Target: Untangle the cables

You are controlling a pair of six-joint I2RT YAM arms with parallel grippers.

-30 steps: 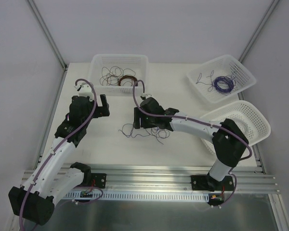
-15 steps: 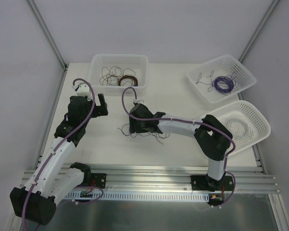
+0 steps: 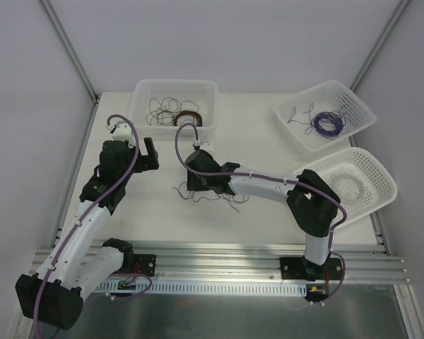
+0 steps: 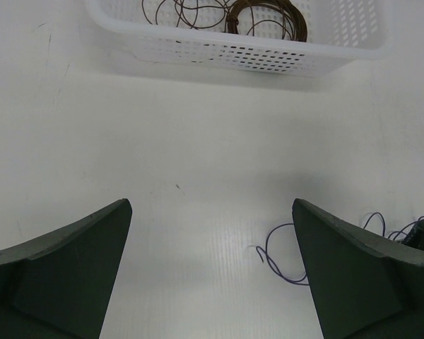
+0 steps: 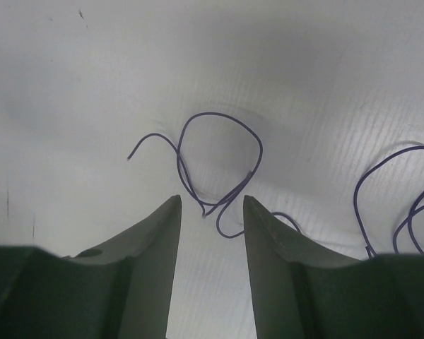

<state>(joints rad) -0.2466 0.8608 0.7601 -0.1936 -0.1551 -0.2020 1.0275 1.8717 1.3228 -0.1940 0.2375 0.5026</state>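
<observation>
The cables (image 5: 219, 114), a small clump of hair-thin purple and dark wires, lie on the white table (image 3: 268, 145). Over the last second my right pincer (image 5: 210, 201) has swung left and down over them. It is narrow, not closed, straddling a purple loop, ready to pinch. My left pincer (image 4: 212, 205) waits wide.

White counter (image 3: 268, 134), with faint fine lines up close. Thin cables (image 3: 205, 192), purple and dark brown-black. Three white baskets, all dotted with rows of little holes: far-left basket (image 3: 175, 82) with a brown wire ring (image 3: 187, 118), far-right basket (image 3: 354, 102) with a purple wire ring (image 3: 327, 124), near-right basket (image 3: 381, 169) with a pale whitish ring (image 3: 346, 187). Black and white left arm (image 3: 85, 226) and right arm (image 3: 268, 185), with lilac hoses (image 3: 136, 141). Left end effector (image 4: 210, 212) very dark green-black. Right end effector (image 5: 211, 201) dark too, greyer on the inner sides.
</observation>
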